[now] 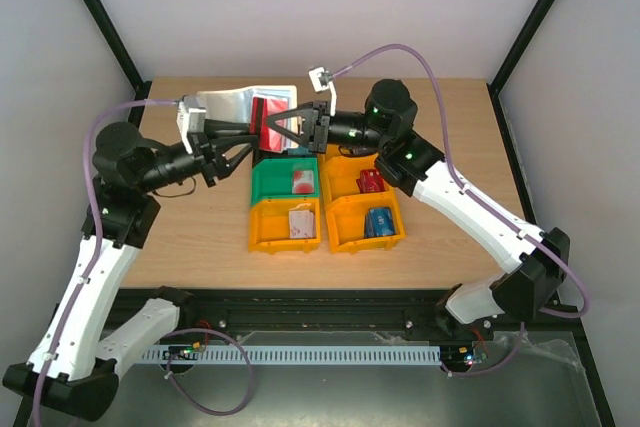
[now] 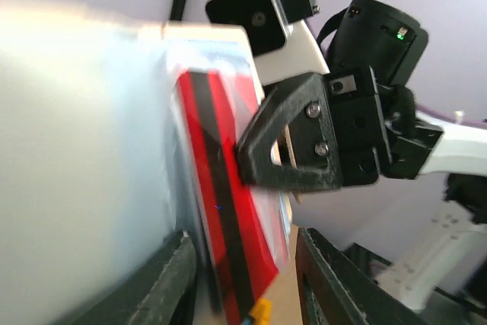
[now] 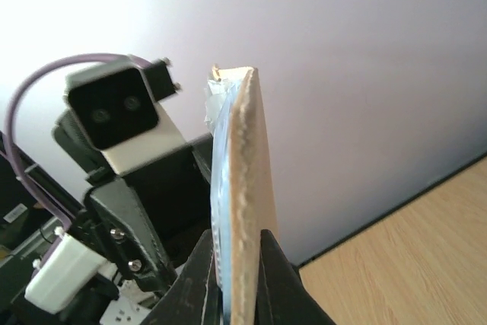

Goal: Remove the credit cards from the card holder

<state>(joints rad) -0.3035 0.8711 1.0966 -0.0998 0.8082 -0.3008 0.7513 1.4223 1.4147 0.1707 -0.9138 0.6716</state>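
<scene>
Wood table [image 1: 190, 237] w/ plastic bins [image 1: 262, 234]

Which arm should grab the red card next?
Probably left: the left gripper is open with the red card between its fingers, while the right gripper is busy pinching the card holder by its edge.

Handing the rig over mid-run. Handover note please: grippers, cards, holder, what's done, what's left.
Left gripper: jaws apart, straddling the lower edge of the card holder, no clamp visible.
Right gripper: jaws shut on the holder's tan edge, holding it up off the table.
Striped red card sits in the holder.
Done: red-white card in the green bin; white-pink card, plain red card, blue card in the orange bins.
Left: pull the striped red card and bin it; whether more are inside, cannot tell.
</scene>
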